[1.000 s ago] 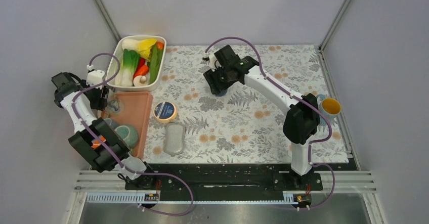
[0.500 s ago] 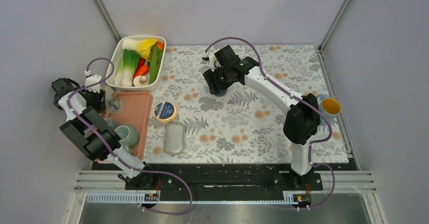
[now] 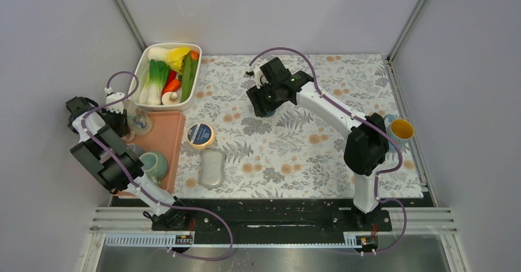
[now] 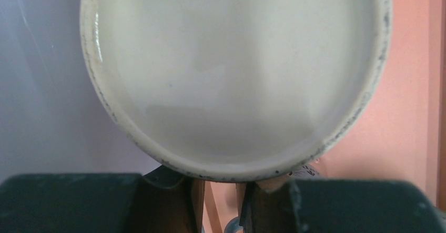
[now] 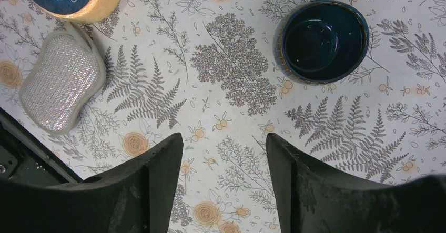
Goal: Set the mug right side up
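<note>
Mug [image 4: 231,75]: glazed cream ceramic, smooth base, round foot ring flecked with dark speckles, underside facing the wrist camera. Left hand [image 4: 218,201] is pinched on its handle, at the far left corner of the flat salmon tray [image 3: 174,131], with the arm folded close to the wall. Right hand [image 5: 220,151] is spread wide, pointing down over the fern-printed bench [image 5: 231,70]. A glossy dark blue cup [image 5: 321,46] stands upright just beyond it
</note>
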`<action>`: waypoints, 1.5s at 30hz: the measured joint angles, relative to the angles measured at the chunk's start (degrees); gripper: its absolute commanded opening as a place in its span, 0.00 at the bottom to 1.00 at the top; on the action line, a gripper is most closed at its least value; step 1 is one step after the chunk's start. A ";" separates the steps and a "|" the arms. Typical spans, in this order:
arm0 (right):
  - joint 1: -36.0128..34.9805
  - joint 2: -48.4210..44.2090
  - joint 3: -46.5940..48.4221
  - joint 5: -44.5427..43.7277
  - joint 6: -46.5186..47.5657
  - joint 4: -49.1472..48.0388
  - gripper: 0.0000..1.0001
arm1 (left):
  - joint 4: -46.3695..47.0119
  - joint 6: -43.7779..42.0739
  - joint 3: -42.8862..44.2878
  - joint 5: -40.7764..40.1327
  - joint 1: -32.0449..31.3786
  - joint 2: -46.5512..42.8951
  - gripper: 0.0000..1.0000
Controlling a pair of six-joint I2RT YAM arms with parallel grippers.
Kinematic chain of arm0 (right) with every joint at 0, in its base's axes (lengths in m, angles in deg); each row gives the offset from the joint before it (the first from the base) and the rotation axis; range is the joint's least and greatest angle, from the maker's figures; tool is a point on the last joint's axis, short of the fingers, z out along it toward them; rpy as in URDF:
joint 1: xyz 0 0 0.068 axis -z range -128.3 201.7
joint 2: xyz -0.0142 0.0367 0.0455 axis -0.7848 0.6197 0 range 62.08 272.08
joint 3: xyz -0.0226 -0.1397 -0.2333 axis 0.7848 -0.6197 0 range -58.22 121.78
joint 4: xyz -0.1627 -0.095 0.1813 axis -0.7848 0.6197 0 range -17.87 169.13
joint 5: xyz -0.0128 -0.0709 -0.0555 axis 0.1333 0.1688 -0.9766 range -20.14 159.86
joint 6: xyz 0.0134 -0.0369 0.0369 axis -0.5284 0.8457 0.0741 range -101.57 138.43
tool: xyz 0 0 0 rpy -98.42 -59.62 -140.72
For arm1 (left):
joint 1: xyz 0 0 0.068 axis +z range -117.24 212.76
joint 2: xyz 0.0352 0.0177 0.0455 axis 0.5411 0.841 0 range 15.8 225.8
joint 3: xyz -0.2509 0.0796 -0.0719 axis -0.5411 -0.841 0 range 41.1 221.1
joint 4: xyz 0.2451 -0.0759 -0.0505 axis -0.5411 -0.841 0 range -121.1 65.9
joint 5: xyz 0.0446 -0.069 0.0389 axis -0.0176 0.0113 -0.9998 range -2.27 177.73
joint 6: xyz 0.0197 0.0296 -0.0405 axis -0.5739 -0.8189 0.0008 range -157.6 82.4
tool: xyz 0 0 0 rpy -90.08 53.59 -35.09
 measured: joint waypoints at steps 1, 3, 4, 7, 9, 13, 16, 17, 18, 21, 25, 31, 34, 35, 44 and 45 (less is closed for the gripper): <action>0.00 0.00 0.00 0.00 -0.15 -0.13 0.68 | -0.04 0.24 -0.02 0.09 -0.02 -0.02 0.00; -0.04 0.00 0.00 0.00 -0.57 -0.35 0.68 | 0.00 1.05 -0.50 0.59 -0.04 -0.46 0.00; -0.15 0.00 0.00 0.02 -0.90 -0.59 0.68 | -0.15 1.64 -0.98 1.20 -0.02 -0.98 0.00; -0.90 -0.28 -0.13 0.13 -2.51 -1.86 0.68 | -2.21 4.42 -2.49 3.63 0.00 -3.54 0.00; -1.92 -0.94 -0.57 0.66 -3.76 -3.54 0.68 | -4.04 6.69 -2.58 5.90 0.04 -5.31 0.00; -5.09 -2.86 -2.86 2.51 -7.48 -9.53 0.68 | -4.37 10.93 -2.58 10.08 0.00 -8.74 0.00; -7.26 -3.41 -5.07 3.93 -10.97 -15.76 0.67 | -4.42 13.62 -2.58 12.81 -0.48 -10.08 0.00; -7.72 -3.41 -5.60 4.37 -11.96 -17.25 0.67 | -4.48 14.49 -2.58 13.64 -0.68 -10.21 0.00; -8.11 -3.41 -6.19 4.72 -13.05 -18.84 0.68 | -4.63 15.17 -2.58 14.25 -0.94 -10.27 0.00; -8.79 -3.30 -7.08 6.58 -16.61 -23.96 0.69 | -5.60 17.62 -2.58 16.70 -2.32 -10.40 0.00; -9.29 -3.28 -9.64 9.53 -22.01 -35.36 0.75 | -7.21 20.59 -2.58 20.31 -5.29 -11.82 0.00; -9.64 -2.03 -13.57 12.11 -31.43 -51.41 0.86 | -7.91 25.44 -2.58 26.38 -12.85 -16.39 0.00; -9.64 -0.55 -13.84 12.85 -35.50 -57.46 0.86 | -8.17 27.80 -2.58 29.49 -16.15 -17.86 0.00; -9.64 0.02 -13.84 13.20 -36.83 -59.34 0.86 | -8.33 28.63 -2.58 30.51 -17.09 -18.10 0.00; -9.20 1.42 -15.43 14.88 -45.68 -69.90 0.84 | -8.90 34.18 -2.56 35.56 -20.72 -19.43 0.00; -9.11 1.44 -15.47 15.17 -46.40 -70.86 0.84 | -8.83 34.42 -2.56 35.82 -20.83 -19.74 0.00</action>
